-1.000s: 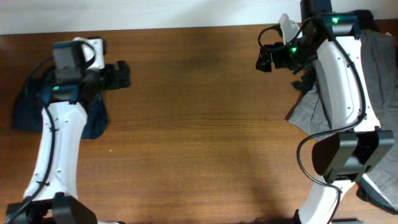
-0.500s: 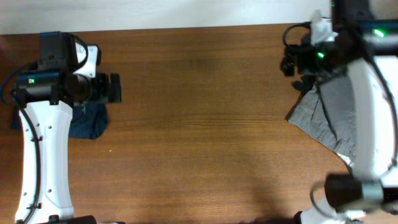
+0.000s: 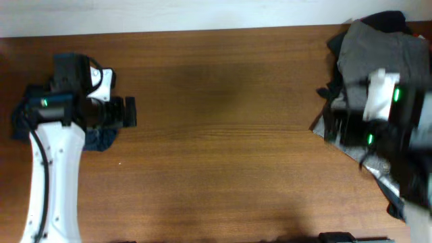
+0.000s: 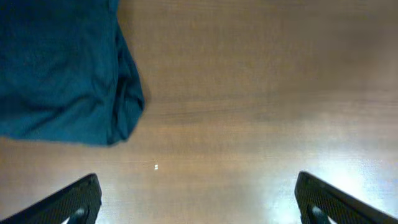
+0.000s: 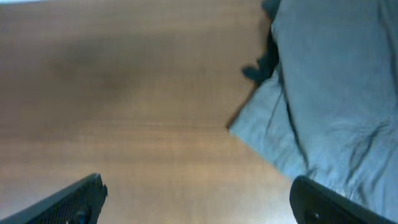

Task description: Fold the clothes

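My right end effector (image 5: pixel 198 200) spread, empty | grey garment (image 5: pixel 339 93) ahead-right, right arm nearest | left end effector (image 4: pixel 199 200) spread

Open tabletop (image 3: pixel 223 135) runs between navy shorts (image 4: pixel 62 68) at the left edge and grey garment (image 3: pixel 378 50) heaped at the right

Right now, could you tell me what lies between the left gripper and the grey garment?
Only bare table, shown overhead, separates left gripper from grey garment.

white left arm (image 3: pixel 52 169), black end effector (image 3: pixel 131 111), green light (image 3: pixel 45 102).
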### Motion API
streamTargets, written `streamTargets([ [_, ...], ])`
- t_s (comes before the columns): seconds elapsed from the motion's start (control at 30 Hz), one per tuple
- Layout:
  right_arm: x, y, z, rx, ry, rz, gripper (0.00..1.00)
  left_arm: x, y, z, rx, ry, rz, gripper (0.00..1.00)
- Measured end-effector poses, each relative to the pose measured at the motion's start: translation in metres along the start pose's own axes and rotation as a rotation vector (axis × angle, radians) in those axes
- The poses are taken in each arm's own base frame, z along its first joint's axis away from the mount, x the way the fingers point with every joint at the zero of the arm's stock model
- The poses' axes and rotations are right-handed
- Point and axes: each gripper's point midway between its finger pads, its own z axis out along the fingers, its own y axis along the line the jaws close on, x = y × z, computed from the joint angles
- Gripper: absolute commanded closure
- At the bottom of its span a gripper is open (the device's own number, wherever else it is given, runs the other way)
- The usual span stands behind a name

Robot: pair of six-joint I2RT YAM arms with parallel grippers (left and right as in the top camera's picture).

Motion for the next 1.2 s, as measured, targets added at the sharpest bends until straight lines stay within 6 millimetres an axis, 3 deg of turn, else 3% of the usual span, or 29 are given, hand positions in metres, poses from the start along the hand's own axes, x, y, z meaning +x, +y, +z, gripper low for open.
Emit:
streamTargets([
  [0.1, 0.034, -0.003, 0.001, 0.003, -0.069, -0.004, 0.01, 0.010, 0.000, -0.003, -0.009, -0.083, 0.003, 0.01],
  [0.17, 0.061, -0.005, 0.002, 0.005, -0.116, -0.007, 0.01, 0.013, -0.001, -0.017, -0.016, -0.200, 0.011, 0.01],
  [0.37, 0.088, -0.011, 0.000, 0.027, -0.179, -0.009, 0.01, 0.007, -0.004, -0.059, -0.029, -0.479, 0.028, 0.01],
  [1.03, 0.093, -0.013, 0.004, 0.035, -0.159, -0.007, 0.01, 0.010, -0.004, -0.058, -0.029, -0.481, 0.028, 0.01],
  [1.2, 0.095, -0.005, 0.004, 0.003, -0.159, -0.037, 0.01, 0.010, -0.004, -0.058, -0.029, -0.481, 0.028, 0.01],
])
